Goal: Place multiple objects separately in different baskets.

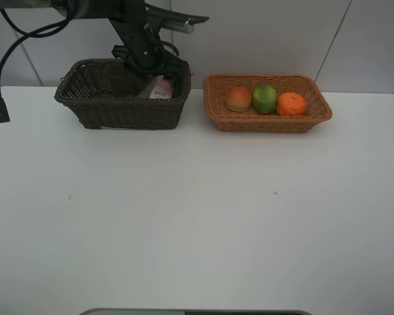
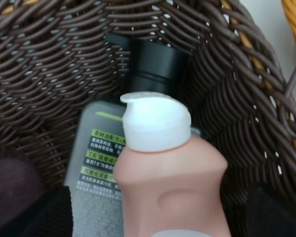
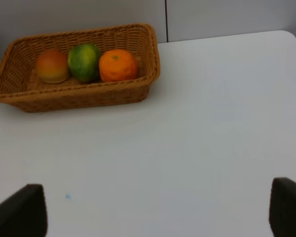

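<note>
In the exterior high view the dark brown basket [image 1: 121,95] sits at upper left of the frame on the white table [image 1: 197,216], and the light orange-tan basket [image 1: 268,104] sits just right of centre at the same height, the two close together with a narrow strip of bare tabletop between them. The left gripper [image 1: 154,69] hangs over the far right corner of the dark basket, above the pink white-capped bottle [image 1: 161,88]. In the left wrist view that bottle [image 2: 170,187] lies on top of the grey black-capped bottle [image 2: 101,163]; both long axes run roughly bottom to top of that frame, caps toward the upper centre, pointing at the basket wall. The finger pads [image 2: 27,212] show at the lower corners, spread on either side of the pink bottle and apparently clear of it, so the grip looks released. In the tan basket the red-yellow peach [image 1: 238,98], green round fruit [image 1: 264,98] and orange [image 1: 291,104] lie in a row, left to right, touching. The right gripper [image 3: 158,212] stands wide open over bare table, holding nothing.
</note>
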Available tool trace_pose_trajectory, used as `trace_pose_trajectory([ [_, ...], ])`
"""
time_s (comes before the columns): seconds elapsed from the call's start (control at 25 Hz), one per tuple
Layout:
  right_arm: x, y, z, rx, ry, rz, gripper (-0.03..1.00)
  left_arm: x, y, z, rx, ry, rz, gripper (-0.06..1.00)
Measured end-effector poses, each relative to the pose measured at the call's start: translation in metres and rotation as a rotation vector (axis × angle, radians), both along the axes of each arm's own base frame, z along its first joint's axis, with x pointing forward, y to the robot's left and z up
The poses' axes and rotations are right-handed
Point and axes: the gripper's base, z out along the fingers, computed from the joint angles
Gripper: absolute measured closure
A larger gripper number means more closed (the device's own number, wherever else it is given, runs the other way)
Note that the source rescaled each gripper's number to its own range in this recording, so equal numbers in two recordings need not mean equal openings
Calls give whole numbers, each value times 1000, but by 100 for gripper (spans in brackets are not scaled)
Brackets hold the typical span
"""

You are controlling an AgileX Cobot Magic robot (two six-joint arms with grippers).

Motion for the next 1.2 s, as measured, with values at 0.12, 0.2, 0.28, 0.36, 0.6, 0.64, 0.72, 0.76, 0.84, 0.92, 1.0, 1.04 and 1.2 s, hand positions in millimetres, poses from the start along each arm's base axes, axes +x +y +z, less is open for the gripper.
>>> trace_pose_trajectory([
  [0.12,0,0,0,0,0,0,-3,-1,1,10,-7,-16,0,3],
  [0.2,0,0,0,0,0,0,-3,-3,1,19,-12,-27,0,3],
  [0.28,0,0,0,0,0,0,-3,-6,2,31,-15,-28,3,3],
  [0.36,0,0,0,0,0,0,-3,-10,4,41,-19,-21,7,3],
  [0.6,0,0,0,0,0,0,-3,-25,21,91,-33,-32,34,1],
  [0.64,0,0,0,0,0,0,-3,-28,26,100,-33,-33,43,0],
  [0.72,0,0,0,0,0,0,-3,-35,38,117,-31,-25,65,-3],
  [0.76,0,0,0,0,0,0,-3,-37,45,123,-26,-12,79,-4],
  [0.84,0,0,0,0,0,0,-3,-44,60,139,-20,5,108,-5],
  [0.92,0,0,0,0,0,0,-3,-51,77,153,-16,16,142,-5],
  [1.0,0,0,0,0,0,0,-3,-59,93,169,-18,16,174,-5],
  [1.04,0,0,0,0,0,0,-3,-63,102,175,-19,19,191,-5],
  [1.2,0,0,0,0,0,0,-3,-85,133,195,-40,12,255,-5],
])
